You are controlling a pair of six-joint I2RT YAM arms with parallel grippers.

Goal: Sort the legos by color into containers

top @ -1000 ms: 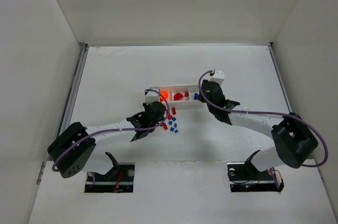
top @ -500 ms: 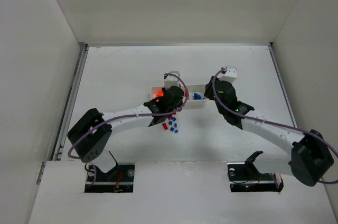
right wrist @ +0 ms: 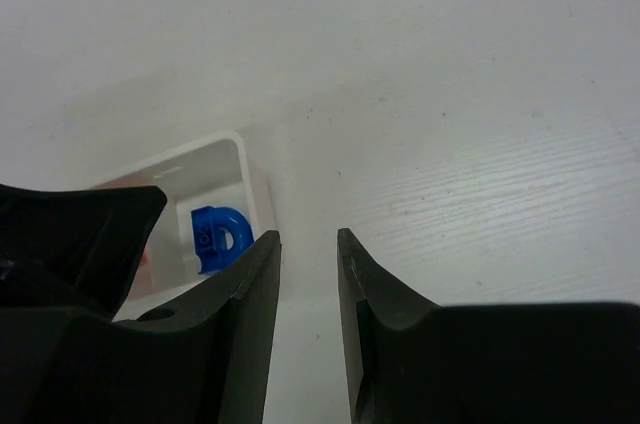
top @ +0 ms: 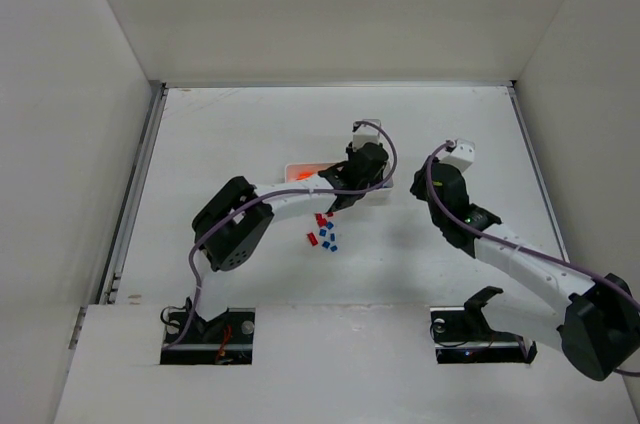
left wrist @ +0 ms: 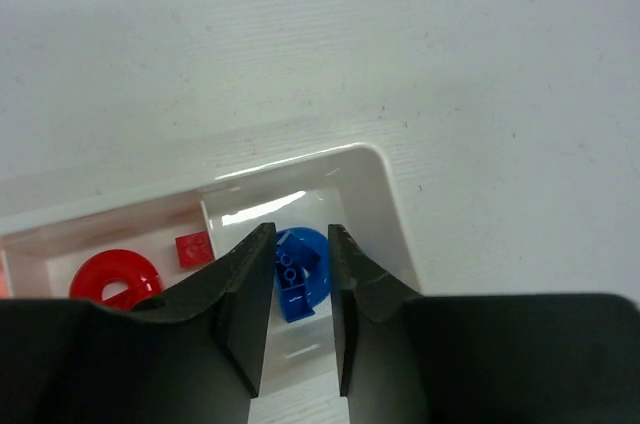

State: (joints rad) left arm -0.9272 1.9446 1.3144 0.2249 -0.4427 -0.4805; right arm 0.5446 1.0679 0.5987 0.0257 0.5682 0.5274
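The white tray [left wrist: 385, 194] lies mid-table, mostly hidden under my left arm in the top view [top: 297, 172]. My left gripper [top: 368, 172] hangs over the tray's right compartment, jaws a little apart [left wrist: 300, 234]. Between them I see a blue round piece [left wrist: 312, 264] with a small blue brick [left wrist: 292, 294] lying on it. The middle compartment holds a red round piece [left wrist: 115, 279] and a red brick [left wrist: 193, 247]. My right gripper [top: 420, 184] is open and empty [right wrist: 307, 236] over bare table just right of the tray [right wrist: 255, 184].
A small cluster of loose red and blue legos [top: 323, 231] lies on the table just in front of the tray. White walls enclose the table on the left, back and right.
My left gripper has swept right along the tray, from its left end to the right compartment. My right gripper has pulled back to the right, off the tray.
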